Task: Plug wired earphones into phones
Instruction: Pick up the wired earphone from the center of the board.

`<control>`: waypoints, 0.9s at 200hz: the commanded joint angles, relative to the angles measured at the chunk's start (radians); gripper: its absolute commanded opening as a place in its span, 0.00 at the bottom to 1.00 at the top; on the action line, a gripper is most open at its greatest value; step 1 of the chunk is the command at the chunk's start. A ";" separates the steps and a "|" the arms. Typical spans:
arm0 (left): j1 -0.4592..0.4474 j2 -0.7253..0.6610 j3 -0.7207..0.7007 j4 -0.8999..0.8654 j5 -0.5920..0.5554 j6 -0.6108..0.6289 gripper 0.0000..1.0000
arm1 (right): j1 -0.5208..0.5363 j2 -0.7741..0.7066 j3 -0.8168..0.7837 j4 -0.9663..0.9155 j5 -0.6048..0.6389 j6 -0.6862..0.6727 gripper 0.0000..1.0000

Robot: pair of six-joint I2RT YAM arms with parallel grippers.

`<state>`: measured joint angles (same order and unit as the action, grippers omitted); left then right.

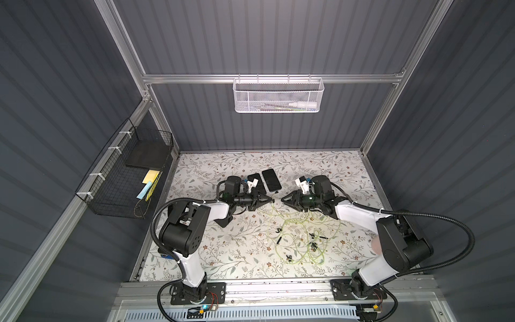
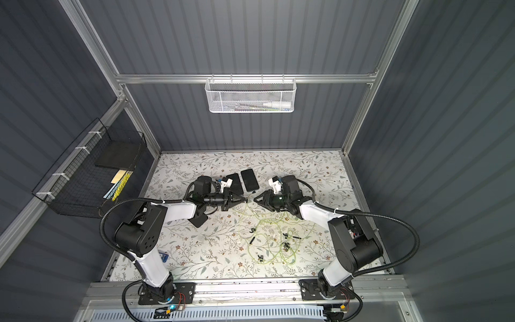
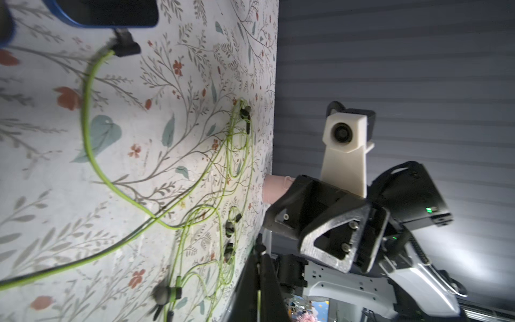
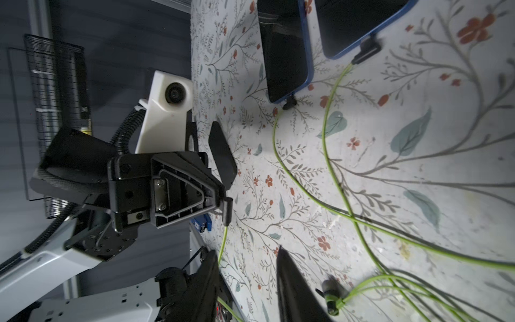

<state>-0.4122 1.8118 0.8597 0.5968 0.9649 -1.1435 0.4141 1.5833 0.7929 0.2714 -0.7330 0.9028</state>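
Observation:
Two phones lie side by side at the back middle of the table. Each has a black plug in its near end, one beside the other. A flat dark thing lies under the left arm. The earphones, pale green cords with black buds, are tangled front of centre. My left gripper is shut on a black plug, whose cord hangs down from it. My right gripper faces it tip to tip, open, with that cord running beside one finger.
A white mesh basket hangs on the back wall. A black wire basket on the left wall holds a matte black slab and papers. A small blue item sits at the table's left edge behind the left arm.

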 commanded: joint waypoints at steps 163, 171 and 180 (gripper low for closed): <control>-0.009 0.072 0.036 0.298 0.069 -0.238 0.00 | 0.033 0.131 0.017 0.400 -0.117 0.192 0.20; -0.010 0.073 0.036 0.298 0.068 -0.239 0.00 | 0.034 0.132 0.020 0.397 -0.116 0.192 0.19; -0.010 0.074 0.036 0.298 0.066 -0.239 0.00 | 0.037 0.132 0.022 0.395 -0.115 0.193 0.18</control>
<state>-0.4175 1.8767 0.8700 0.8730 1.0256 -1.3746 0.4423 1.7012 0.7864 0.6426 -0.8326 1.0992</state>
